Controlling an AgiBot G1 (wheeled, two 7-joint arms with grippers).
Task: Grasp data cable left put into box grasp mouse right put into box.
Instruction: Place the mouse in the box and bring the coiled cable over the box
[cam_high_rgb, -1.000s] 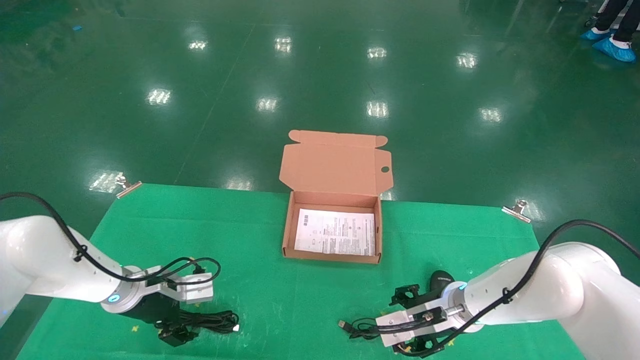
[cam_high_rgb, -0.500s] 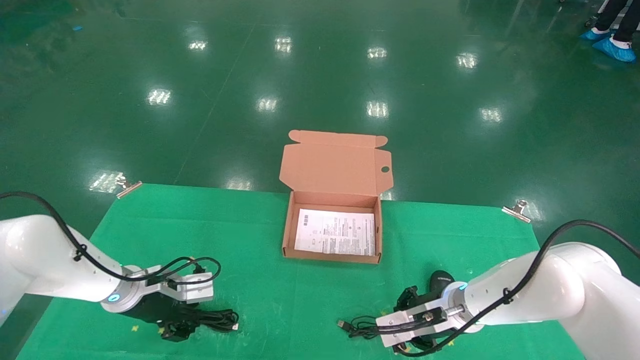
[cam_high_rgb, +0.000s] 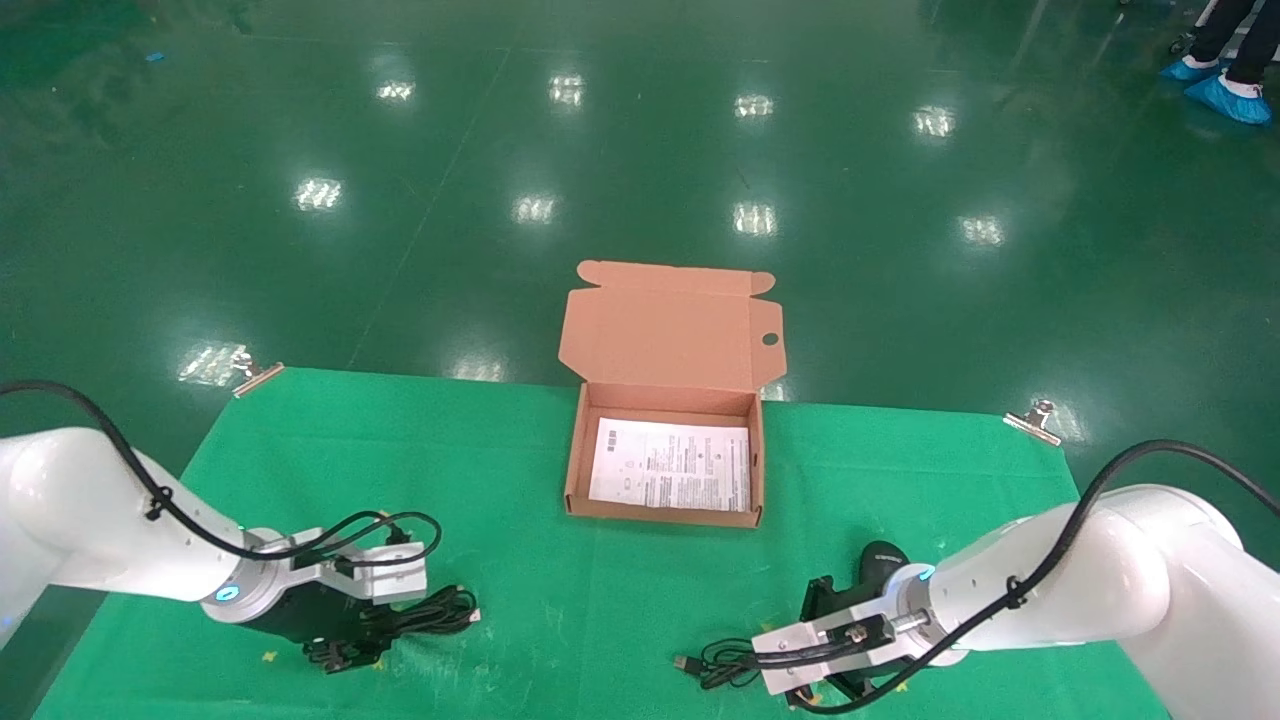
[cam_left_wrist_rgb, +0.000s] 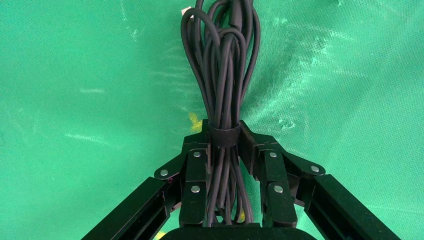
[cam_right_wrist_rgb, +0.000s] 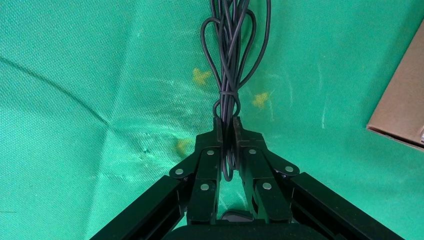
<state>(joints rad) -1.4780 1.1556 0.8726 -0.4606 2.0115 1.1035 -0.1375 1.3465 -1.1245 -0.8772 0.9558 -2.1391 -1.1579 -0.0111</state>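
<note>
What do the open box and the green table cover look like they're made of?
The box looks like plain brown cardboard, matte, with folded tabs on its raised lid; a white printed sheet that seems to be paper lies inside. The green cover appears to be a thin, matte fabric or felt-like cloth: it creases and wrinkles.

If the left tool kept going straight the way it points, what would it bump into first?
Probably nothing soon. The left tool, shut on the data cable, points toward the right arm's side. Beyond the bundle lies only bare green table, until perhaps the mouse's cord; depth is unclear.
</note>
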